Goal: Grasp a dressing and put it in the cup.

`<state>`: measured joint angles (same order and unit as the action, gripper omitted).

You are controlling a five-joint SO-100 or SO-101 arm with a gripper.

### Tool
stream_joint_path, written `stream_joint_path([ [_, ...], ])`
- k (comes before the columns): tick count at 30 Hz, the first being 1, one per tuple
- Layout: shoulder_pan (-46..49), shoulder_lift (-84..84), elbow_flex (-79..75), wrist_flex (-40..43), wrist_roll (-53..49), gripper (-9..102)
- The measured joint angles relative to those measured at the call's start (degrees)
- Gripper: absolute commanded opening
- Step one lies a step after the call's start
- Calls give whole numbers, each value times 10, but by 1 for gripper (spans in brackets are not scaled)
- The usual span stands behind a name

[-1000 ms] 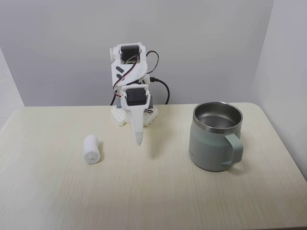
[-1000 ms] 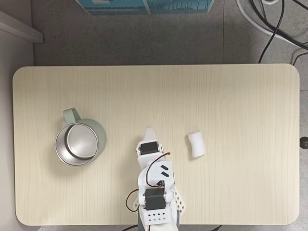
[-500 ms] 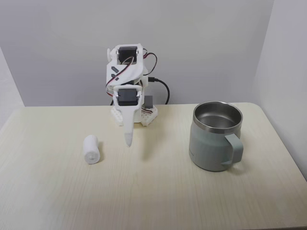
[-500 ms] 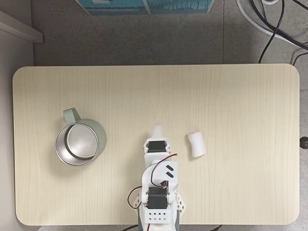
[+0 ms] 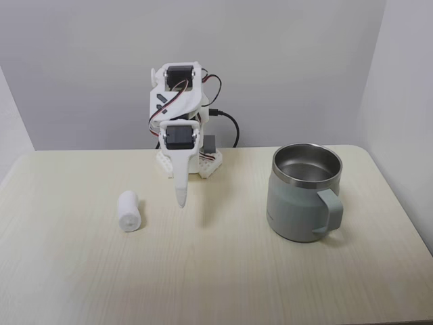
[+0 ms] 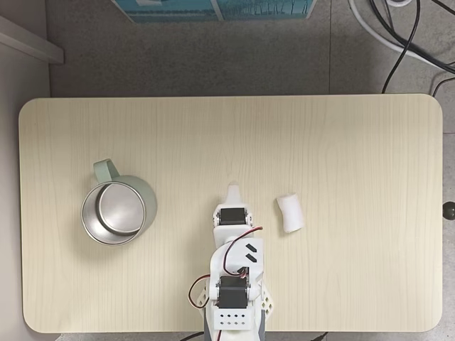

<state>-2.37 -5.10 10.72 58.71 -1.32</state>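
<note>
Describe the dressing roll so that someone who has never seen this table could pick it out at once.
Start at the pale wooden table with the white robot arm at its back edge. In the front fixed view, the gauze roll lies on its side left of the arm's pincer, apart from it, opposite the grey-green mug. It is a small, soft, white cylinder, far smaller than the mug.

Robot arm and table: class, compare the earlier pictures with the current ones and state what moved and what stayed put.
The hand swung toward the dressing, leftward in the front fixed view, rightward in the top one. It has not grasped anything. The dressing and cup have stayed in place, and the cup is still empty.
</note>
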Motion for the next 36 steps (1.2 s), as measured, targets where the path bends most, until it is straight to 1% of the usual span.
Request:
stream_joint_path([
  [4, 0, 0, 0, 0, -3, 0],
  [8, 3, 0, 0, -6, -30, 0],
  [12, 1, 3, 11, -4, -92, 0],
  [15, -4, 3, 62, 39, -148, 1],
  [18, -26, 18, 145, 101, -218, 1],
  [19, -20, 35, 178, 122, -240, 1],
  [21, -31, 86, 248, 164, -292, 3],
  [25, -16, 200, 383, 245, -401, 8],
  [30, 31, 279, 483, 340, -583, 15],
  [33, 69, 321, 519, 374, -695, 17],
  [36, 123, 378, 547, 390, -808, 18],
])
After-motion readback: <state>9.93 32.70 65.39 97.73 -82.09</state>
